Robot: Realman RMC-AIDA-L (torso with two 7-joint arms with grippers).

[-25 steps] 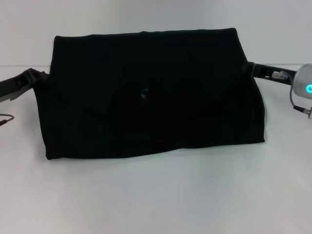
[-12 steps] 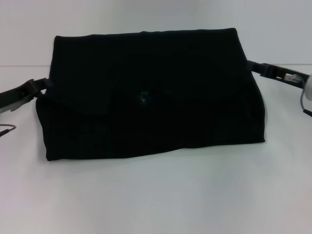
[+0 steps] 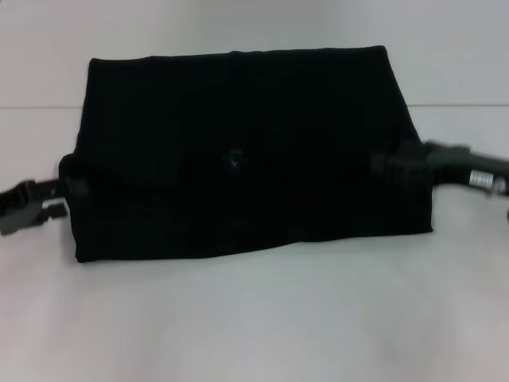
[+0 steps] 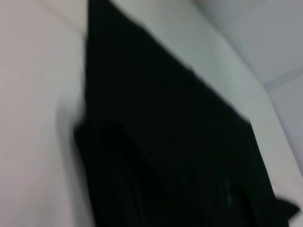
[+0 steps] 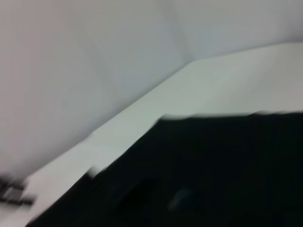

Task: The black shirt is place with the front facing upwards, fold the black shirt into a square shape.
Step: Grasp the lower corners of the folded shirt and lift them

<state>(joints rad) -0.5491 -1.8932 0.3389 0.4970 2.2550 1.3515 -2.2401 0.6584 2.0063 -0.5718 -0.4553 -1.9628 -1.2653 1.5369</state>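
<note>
Worktop (image 3: 254,318) white, filled most of frame. Black shirt (image 3: 246,151) sat centre frame, folded into wide block, tiny blue label (image 3: 235,161) showing mid-fabric. Right gripper (image 3: 398,167) at shirt's right edge, mid-right of frame, opening, letting go of black shirt. Left gripper (image 3: 67,197) at lower-left corner of shirt, touching; jaws apart.

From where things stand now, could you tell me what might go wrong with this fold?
1. The left gripper and right gripper meet the black shirt at unequal heights in the head view, so a joint pull could skew the fold.
2. The shirt's near edge already runs unevenly, so the next fold may miss a square shape.
3. Each gripper may catch only some of the stacked layers, and the rest could slide on the white table.
</note>
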